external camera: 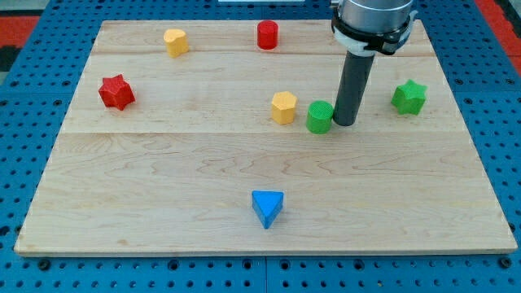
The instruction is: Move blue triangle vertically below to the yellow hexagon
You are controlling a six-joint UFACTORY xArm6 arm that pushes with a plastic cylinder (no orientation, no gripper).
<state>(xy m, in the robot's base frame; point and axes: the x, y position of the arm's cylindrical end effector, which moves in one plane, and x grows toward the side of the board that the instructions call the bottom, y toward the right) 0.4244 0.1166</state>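
The blue triangle (268, 207) lies near the view's bottom, in the middle of the wooden board (163, 187). The yellow hexagon (283, 107) sits above it, a little to the right, near the board's centre. My tip (343, 124) is on the board to the right of the yellow hexagon, right beside a green cylinder (320, 117), touching or almost touching its right side. The tip is far from the blue triangle, up and to its right.
A green star (409, 97) lies at the right. A red cylinder (267, 35) and a second yellow block (176, 41) sit near the top edge. A red star (116, 92) is at the left. Blue pegboard surrounds the board.
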